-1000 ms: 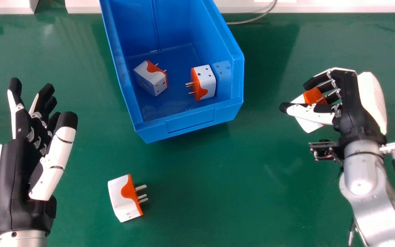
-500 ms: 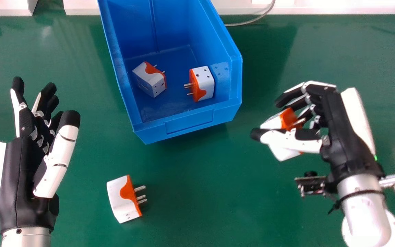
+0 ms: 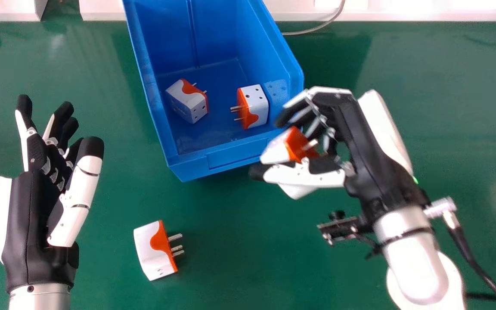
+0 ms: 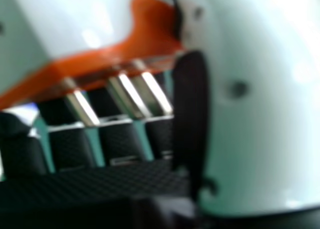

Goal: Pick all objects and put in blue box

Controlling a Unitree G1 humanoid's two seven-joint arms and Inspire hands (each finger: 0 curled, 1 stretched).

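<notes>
My right hand (image 3: 347, 129) is at the blue box's near right corner, its fingers and thumb curled round a white and orange plug adapter (image 3: 276, 150). The right hand view shows the held adapter (image 4: 95, 24) with its metal prongs toward the palm, beside the thumb of my right hand (image 4: 260, 114). Two more adapters lie inside the blue box (image 3: 230, 156), one at the left (image 3: 186, 103) and one at the right (image 3: 256, 105). Another adapter (image 3: 151, 249) lies on the green table, prongs pointing right. My left hand (image 3: 32, 206) is open at the left, holding nothing.
The green table (image 3: 239, 249) stretches around the box. A grey cable (image 3: 317, 28) curves behind the box's right side, and a white ledge (image 3: 403, 10) runs along the table's far edge.
My right hand has moved left across the table to the box's near right corner, carrying the adapter. My left hand has shifted slightly to the right in the view.
</notes>
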